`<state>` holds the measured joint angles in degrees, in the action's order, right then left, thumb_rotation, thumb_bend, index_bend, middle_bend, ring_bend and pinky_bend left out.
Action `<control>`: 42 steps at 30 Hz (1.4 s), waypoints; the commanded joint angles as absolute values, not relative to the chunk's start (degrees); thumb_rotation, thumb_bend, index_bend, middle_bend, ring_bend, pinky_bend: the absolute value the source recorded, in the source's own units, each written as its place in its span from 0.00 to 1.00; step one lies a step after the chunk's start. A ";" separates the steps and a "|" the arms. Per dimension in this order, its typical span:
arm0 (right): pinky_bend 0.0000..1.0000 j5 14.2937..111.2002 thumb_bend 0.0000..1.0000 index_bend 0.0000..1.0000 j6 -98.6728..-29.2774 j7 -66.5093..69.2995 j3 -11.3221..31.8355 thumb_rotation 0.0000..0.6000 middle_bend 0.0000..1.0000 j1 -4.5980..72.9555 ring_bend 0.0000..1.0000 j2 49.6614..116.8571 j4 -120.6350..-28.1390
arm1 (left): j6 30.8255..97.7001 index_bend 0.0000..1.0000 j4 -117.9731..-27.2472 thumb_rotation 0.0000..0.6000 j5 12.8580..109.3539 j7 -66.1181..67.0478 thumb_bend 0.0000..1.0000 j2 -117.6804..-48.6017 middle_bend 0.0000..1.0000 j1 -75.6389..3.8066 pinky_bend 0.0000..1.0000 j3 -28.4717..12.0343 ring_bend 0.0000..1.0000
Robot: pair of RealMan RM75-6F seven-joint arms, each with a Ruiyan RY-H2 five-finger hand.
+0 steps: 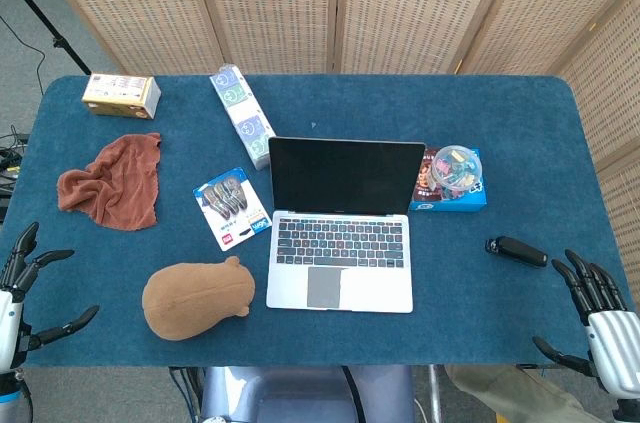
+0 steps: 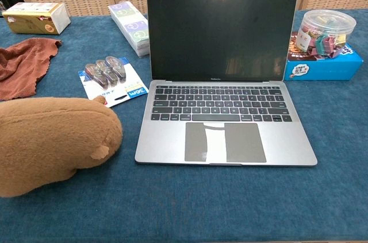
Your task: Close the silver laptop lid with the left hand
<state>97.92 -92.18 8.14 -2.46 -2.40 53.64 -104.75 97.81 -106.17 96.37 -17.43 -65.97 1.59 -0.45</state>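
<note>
The silver laptop (image 1: 340,243) (image 2: 221,93) stands open in the middle of the blue table, its dark screen upright and facing me. My left hand (image 1: 22,298) hovers at the table's near-left corner, fingers spread and empty, well left of the laptop. My right hand (image 1: 600,323) sits at the near-right corner, fingers apart, holding nothing. Neither hand shows in the chest view.
A brown plush toy (image 1: 195,298) (image 2: 49,142) lies left of the laptop, with a correction-tape pack (image 1: 232,208) behind it. A rust cloth (image 1: 112,183), a yellow box (image 1: 121,95), a tissue pack (image 1: 243,115), a blue box with a clear tub (image 1: 455,178) and a black object (image 1: 517,250) lie around.
</note>
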 commanded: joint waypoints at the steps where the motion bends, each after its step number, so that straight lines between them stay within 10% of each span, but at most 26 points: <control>1: 0.05 97.88 0.18 0.00 -92.13 8.14 -2.46 1.00 0.00 -2.38 0.00 53.64 -104.78 | 97.78 0.31 -106.17 1.00 96.36 -17.45 0.09 -65.95 0.03 1.60 0.10 -0.42 0.05; 33: 0.05 97.89 0.18 0.00 -92.96 8.76 -2.34 1.00 0.00 -2.72 0.00 53.39 -104.71 | 96.66 0.31 -106.39 1.00 95.68 -17.20 0.09 -66.19 0.03 0.94 0.10 -0.70 0.05; 42: 0.05 97.66 0.18 0.00 -92.49 9.01 -2.37 1.00 0.00 -2.56 0.00 53.24 -104.79 | 84.57 0.31 -107.54 1.00 90.35 -23.84 0.09 -57.94 0.03 -7.97 0.10 -6.05 0.04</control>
